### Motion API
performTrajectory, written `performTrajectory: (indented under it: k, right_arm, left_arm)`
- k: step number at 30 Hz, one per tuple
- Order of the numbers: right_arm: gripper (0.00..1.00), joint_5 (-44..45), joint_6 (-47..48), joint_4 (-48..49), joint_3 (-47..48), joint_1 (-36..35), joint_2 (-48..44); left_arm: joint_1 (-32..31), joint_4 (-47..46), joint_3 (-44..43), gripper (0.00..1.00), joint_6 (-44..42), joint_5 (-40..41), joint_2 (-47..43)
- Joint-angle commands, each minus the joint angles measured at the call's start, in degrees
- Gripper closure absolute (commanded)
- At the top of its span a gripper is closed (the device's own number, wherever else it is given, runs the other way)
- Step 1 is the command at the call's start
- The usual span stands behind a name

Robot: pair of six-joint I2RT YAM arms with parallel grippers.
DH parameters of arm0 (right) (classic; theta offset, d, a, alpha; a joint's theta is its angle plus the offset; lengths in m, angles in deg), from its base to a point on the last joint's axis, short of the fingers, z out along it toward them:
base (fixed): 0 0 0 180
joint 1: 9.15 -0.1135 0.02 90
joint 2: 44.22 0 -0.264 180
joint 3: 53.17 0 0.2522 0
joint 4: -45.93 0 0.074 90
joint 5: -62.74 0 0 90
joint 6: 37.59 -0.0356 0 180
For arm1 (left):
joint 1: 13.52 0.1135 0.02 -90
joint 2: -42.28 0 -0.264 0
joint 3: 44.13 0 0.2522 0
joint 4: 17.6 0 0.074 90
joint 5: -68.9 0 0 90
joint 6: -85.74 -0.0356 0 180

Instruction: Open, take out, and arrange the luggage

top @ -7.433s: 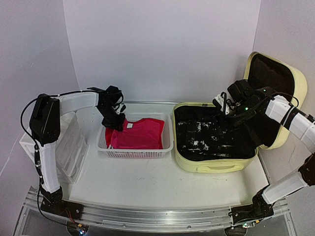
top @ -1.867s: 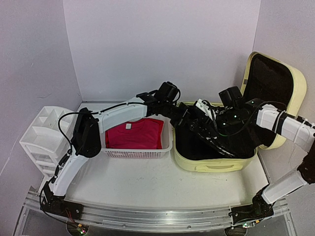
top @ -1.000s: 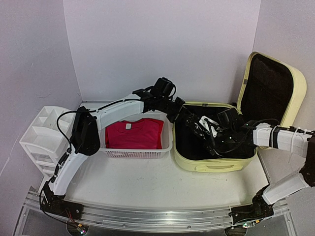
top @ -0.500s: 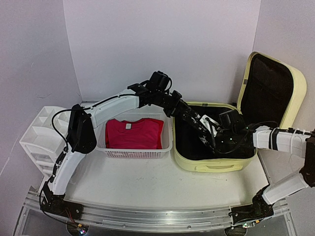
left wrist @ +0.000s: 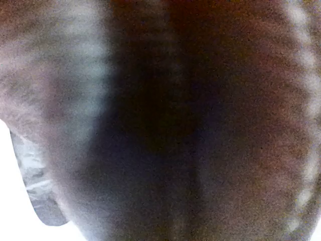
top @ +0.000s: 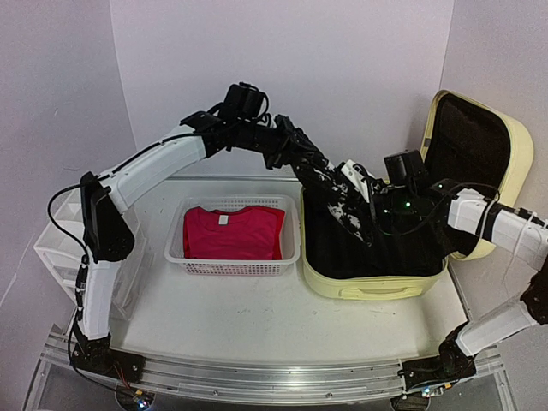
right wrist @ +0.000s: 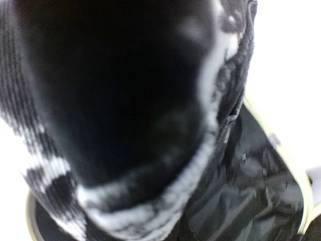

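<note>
The luggage (top: 368,287), a pale-yellow suitcase, lies open at the right with its lid (top: 505,145) propped up. A black-and-white patterned garment (top: 342,205) hangs stretched above its black lining. My left gripper (top: 301,163) is shut on the garment's upper left end. From the right, my right gripper (top: 370,199) is shut on its lower part. Blurred dark fabric (left wrist: 160,120) fills the left wrist view and hides the fingers. In the right wrist view the garment (right wrist: 115,100) covers the jaws, with the lining (right wrist: 261,186) and yellow rim (right wrist: 273,140) behind it.
A white mesh basket (top: 231,267) holding a folded red shirt (top: 233,231) stands just left of the suitcase. A white drawer unit (top: 56,248) sits at the far left, partly behind my left arm. Walls close in the back and both sides.
My right gripper has closed on the garment. My left arm has lifted it partly out of the suitcase, swinging higher and back.
</note>
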Motion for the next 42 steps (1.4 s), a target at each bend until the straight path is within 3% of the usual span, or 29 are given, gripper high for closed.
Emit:
performTrajectory:
  k: [1,10,21,29,42]
  right_arm:
    - [1.0,0.9,0.9,-1.4,6.0,-3.2,3.2]
    - [1.0,11.1,1.1,-3.5,15.6,-12.7,11.2]
    - [1.0,28.4,2.9,-5.2,25.3,-24.6,24.0]
    - [1.0,38.8,2.7,-6.3,31.0,-28.7,31.5]
    - [1.0,41.5,-0.8,-6.9,36.6,-29.9,40.1]
  left_arm:
    - [3.1,-2.3,4.2,1.0,-11.0,-3.3,-12.2]
    - [8.4,3.8,19.8,1.0,-24.3,-5.3,-23.5]
    - [17.1,5.8,33.7,1.0,-34.7,-14.0,-27.7]
    - [20.8,7.4,38.9,1.0,-42.3,-15.9,-27.5]
    - [24.1,9.5,44.9,1.0,-48.1,-15.1,-26.7]
